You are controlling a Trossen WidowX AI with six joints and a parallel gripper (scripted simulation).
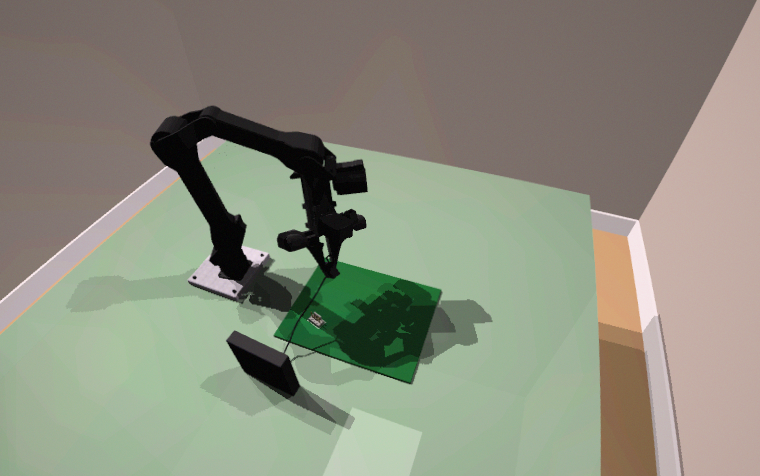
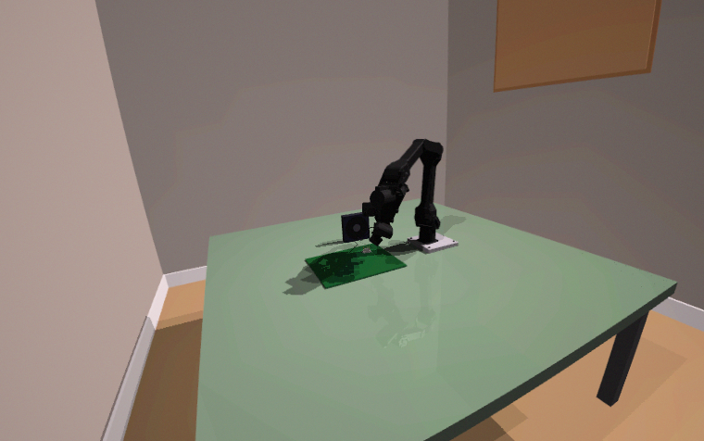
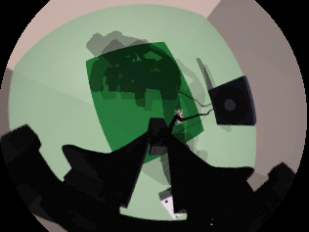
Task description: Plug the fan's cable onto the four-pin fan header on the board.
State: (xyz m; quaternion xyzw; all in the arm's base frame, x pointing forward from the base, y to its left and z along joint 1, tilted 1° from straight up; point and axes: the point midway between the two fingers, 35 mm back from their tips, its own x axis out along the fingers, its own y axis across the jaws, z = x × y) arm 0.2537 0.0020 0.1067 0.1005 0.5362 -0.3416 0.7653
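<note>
The green board (image 1: pixel 392 282) (image 2: pixel 386 263) (image 3: pixel 107 116) lies flat on the table. Its small pale four-pin header (image 1: pixel 316 320) (image 2: pixel 366 250) (image 3: pixel 178 115) sits near the board's left edge. The black fan (image 1: pixel 262 362) (image 2: pixel 355 227) (image 3: pixel 232 100) stands upright just off that edge. My gripper (image 1: pixel 331 265) (image 2: pixel 374 240) (image 3: pixel 158 135) is shut on the black plug (image 1: pixel 334 274), down at the board's corner nearest the arm's base, close to the header. The thin cable (image 1: pixel 305 308) runs from the plug back to the fan. I cannot tell whether the plug touches the board.
The arm's grey base plate (image 1: pixel 229 274) (image 2: pixel 433 242) (image 3: pixel 170 204) is bolted to the table beside the board. A pale rectangle (image 1: pixel 372 448) marks the table's front. The table edge and a wall lie to the right.
</note>
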